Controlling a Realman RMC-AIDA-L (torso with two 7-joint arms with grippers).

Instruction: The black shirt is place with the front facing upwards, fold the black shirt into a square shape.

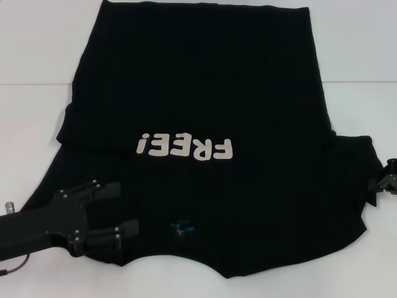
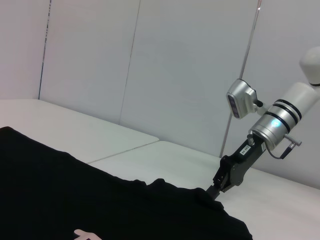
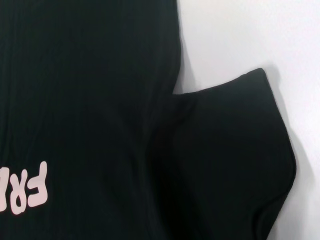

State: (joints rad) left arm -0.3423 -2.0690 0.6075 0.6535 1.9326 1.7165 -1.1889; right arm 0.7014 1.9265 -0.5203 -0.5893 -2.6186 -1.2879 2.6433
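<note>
Black shirt (image 1: pixel 205 87): plain black fabric, no pattern
Print (image 1: pixel 185 148): white block letters "FREE!" on the black front
Neck tag (image 1: pixel 182 226): small, blue
Table (image 1: pixel 37 56): white, unpatterned
Left gripper (image 1: pixel 127 208): black body and fingers, with small silver screws
Right gripper (image 2: pixel 216 191): black
Right arm (image 2: pixel 280 117): silver-white housing with black bands and a light-blue lit spot
Wall panels (image 2: pixel 175 65): pale grey-white
</note>
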